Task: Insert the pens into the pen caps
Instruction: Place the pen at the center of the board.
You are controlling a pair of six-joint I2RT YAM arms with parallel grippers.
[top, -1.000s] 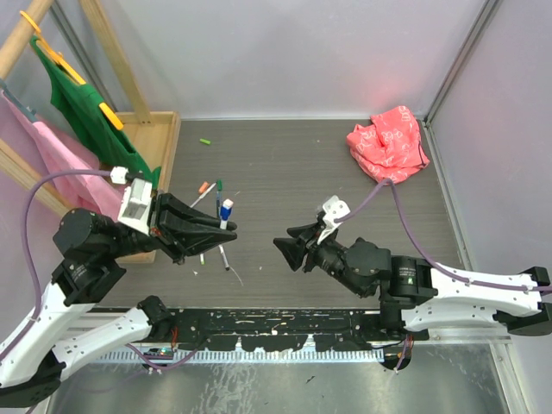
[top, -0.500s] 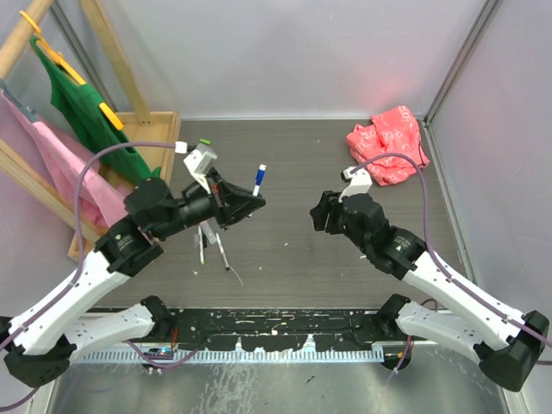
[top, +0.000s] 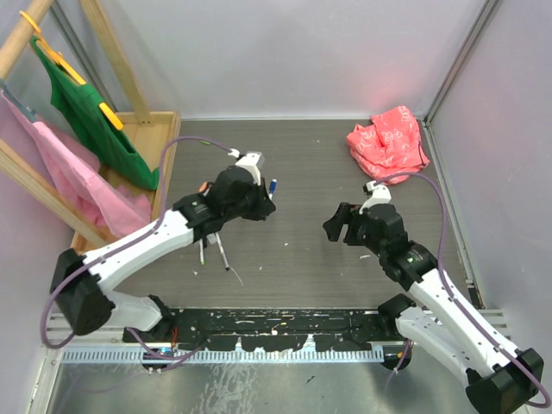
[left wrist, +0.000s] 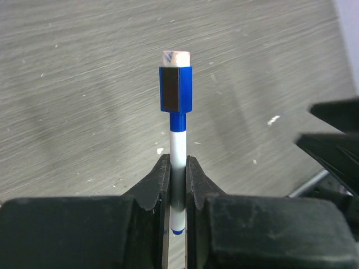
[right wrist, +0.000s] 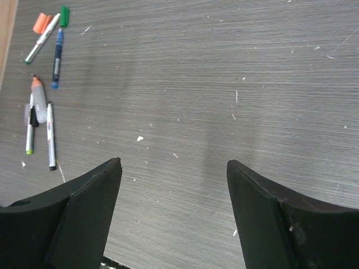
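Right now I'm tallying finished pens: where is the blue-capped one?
The blue-capped pen is clamped in the left hand, over the table's middle in the top view, right of the loose pens lying there.

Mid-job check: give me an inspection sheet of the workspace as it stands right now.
Surface: dark wood-grain table, scattered white specks.
Job's things: blue-capped pen clamped in the left gripper; loose pens and an orange cap lying left of centre.
Clutter: crumpled red bag, far right corner.
Grippers: left gripper shut on the pen; right gripper open, empty, over bare table.
Cables: purple cable arcs over the left arm, second cable over the right arm.
Surroundings: wooden rack with green fabric and pink fabric, far left.
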